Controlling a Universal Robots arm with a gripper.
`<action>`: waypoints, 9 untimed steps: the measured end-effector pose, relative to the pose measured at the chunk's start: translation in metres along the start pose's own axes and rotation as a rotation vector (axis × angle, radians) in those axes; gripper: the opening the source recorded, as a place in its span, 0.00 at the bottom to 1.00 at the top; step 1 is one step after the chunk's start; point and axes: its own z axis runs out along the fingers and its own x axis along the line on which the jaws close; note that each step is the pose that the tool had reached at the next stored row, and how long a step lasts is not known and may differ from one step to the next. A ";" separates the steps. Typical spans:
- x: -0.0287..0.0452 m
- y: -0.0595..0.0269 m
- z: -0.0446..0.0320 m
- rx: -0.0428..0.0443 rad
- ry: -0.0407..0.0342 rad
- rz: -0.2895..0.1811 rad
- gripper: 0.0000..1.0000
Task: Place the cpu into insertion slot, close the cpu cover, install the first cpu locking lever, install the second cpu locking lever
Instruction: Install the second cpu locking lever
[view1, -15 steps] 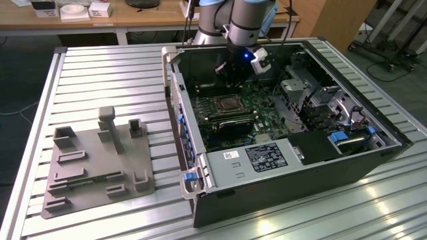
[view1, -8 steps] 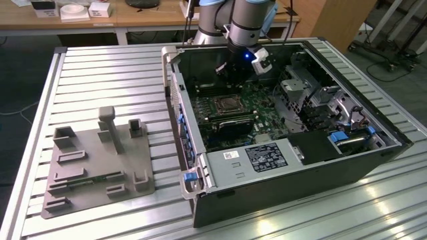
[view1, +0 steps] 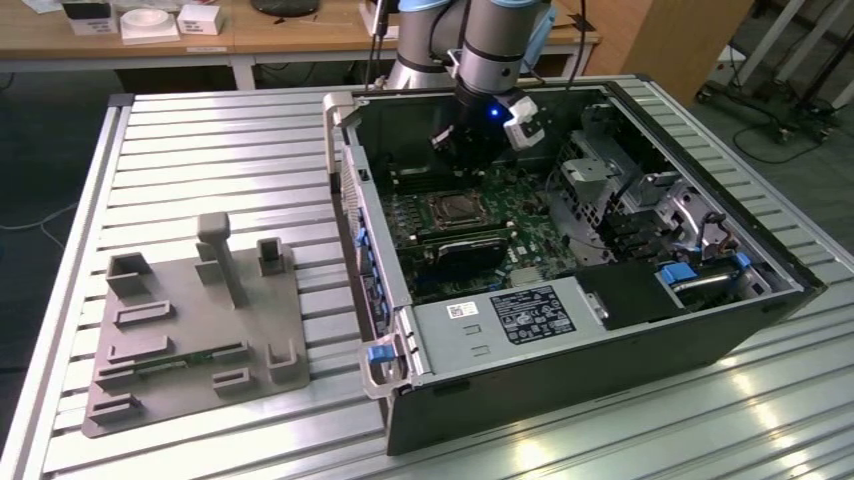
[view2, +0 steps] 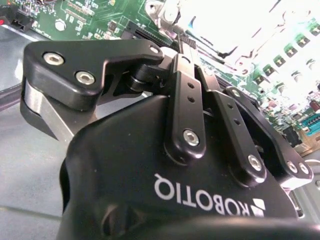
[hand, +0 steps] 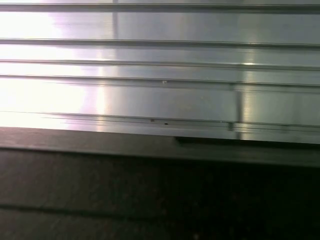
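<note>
- The slatted aluminium table (view1: 200, 140) fills the exterior view; in the first wrist view its ribbed slats (hand: 160, 95) run above a dark edge.
- An open computer case (view1: 747, 330) lies on its side across the table's centre and three o'clock side, showing the green motherboard (view1: 514, 200) inside.
- A grey moulded fixture (view1: 200, 320) with upright posts sits on the table at about eight o'clock, well apart from the case.
- The robot arm (view1: 487, 45) comes down from twelve o'clock into the far end of the case.
- A grey labelled box (view1: 514, 315) sits in the case at about six o'clock from the socket.
- The gripper (view1: 467, 150) hangs over the motherboard, at about twelve o'clock from the socket; in the second wrist view its black linkages (view2: 185, 110) seem to come together, and the fingers are shut, but I cannot tell whether they hold anything.
- The cpu cover (view1: 458, 210), a silvery frame, lies around the socket near the board's centre.
- Whether the cpu sits inside that socket cannot be told.
</note>
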 end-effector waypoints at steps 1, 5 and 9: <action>0.0000 0.0000 0.0000 0.0000 0.0000 0.000 0.10; 0.0000 -0.0001 0.0000 0.0000 0.0000 0.000 0.10; 0.0001 -0.0025 -0.0001 0.0000 0.0000 0.000 0.10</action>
